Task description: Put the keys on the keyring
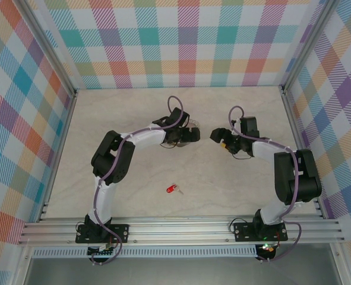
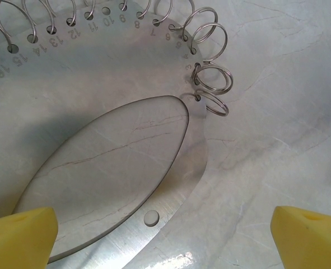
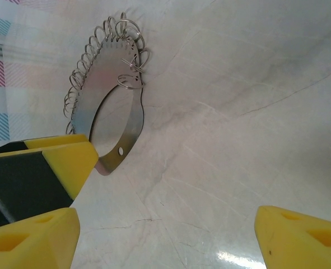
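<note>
Oddly, the red key (image 1: 173,189) lies on the table (image 1: 127,199) well behind the 2 open, empty pincers, toward the arm bases, blade pointing right. Left pincer (image 2: 165,235) hovers over the keyring (image 2: 126,73); right pincer (image 3: 165,238) faces it.

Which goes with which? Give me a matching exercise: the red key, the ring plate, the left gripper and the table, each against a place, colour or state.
Things:
1. red key
2. ring plate
3. left gripper
4. table

Descriptions:
a. open, over the plate
b. silver, with numbered holes
c. pale marble pattern
d. lying alone, nearer the arm bases

Pairs: 1-d, 2-b, 3-a, 4-c
</note>
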### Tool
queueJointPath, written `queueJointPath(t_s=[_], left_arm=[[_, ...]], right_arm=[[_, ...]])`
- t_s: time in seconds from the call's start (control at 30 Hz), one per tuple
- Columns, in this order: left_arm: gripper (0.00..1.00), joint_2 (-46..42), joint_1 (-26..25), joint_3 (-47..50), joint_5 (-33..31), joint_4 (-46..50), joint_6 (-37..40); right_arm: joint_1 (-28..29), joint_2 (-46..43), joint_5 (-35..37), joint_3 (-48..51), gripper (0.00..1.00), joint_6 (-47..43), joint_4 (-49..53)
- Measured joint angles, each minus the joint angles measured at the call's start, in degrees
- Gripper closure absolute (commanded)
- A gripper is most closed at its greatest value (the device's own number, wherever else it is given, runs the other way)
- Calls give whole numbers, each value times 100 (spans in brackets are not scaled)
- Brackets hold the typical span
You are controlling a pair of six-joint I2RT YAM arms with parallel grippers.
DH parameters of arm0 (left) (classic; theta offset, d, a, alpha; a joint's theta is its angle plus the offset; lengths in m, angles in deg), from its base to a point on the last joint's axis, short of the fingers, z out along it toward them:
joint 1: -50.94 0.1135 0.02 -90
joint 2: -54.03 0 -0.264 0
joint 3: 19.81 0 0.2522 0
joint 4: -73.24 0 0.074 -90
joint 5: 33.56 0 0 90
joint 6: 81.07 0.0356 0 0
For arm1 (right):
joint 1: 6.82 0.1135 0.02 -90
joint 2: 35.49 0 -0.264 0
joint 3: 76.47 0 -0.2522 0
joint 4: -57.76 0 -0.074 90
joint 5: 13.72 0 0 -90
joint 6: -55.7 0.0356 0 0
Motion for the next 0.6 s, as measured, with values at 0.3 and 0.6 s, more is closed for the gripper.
queueJointPath(t_s=[0.3,0.6], left_arm=[[3,-166,0,535,-155,-251,2],[3,-944,0,1720,-186,-675,-192]], right_arm=[[4,-22,24,-2,20,-2,48],[186,-22,17,-66,22,-4,98]])
